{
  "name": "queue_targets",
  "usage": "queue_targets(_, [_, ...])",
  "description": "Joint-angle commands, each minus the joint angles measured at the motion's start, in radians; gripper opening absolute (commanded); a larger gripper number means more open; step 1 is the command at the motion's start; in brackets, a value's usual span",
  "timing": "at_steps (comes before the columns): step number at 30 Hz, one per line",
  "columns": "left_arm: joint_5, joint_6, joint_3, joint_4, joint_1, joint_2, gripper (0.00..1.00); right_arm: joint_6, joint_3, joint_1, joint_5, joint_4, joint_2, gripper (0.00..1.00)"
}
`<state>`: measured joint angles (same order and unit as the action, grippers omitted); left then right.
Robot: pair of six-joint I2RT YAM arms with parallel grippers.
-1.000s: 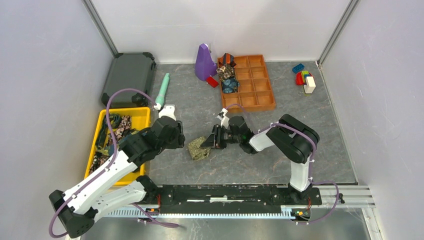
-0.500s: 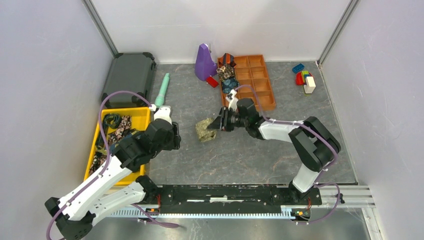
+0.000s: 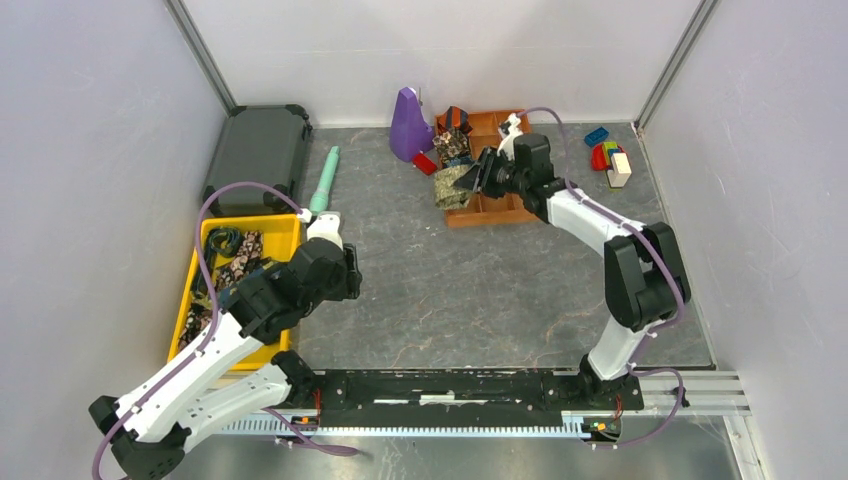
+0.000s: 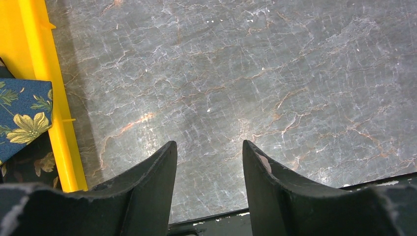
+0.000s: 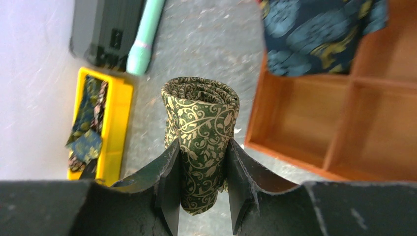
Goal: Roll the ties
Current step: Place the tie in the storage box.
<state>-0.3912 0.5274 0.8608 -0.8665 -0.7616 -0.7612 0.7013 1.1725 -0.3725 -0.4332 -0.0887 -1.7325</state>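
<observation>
rolled olive tie (image 5: 200, 105), clamped btwn right gripper (image 5: 202, 147) jaws

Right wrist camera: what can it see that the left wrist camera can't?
Only the right wrist view shows the rolled green-gold tie pinched in the right gripper, plus the orange tray and the teal cylinder. Only the left wrist view shows the left gripper, open and empty. Both show the yellow bin holding loose ties, and the grey table.
</observation>
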Motion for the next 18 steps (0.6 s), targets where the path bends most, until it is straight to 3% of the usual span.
queue_targets(1, [-0.017, -0.063, 0.007, 0.017, -0.002, 0.014, 0.59, -0.106, 0.13, 0.026, 0.1, 0.138, -0.048, 0.04])
queue_targets(18, [-0.004, -0.065, 0.001, 0.02, -0.002, 0.024, 0.59, -0.209, 0.164, 0.043, 0.251, 0.167, -0.199, 0.03])
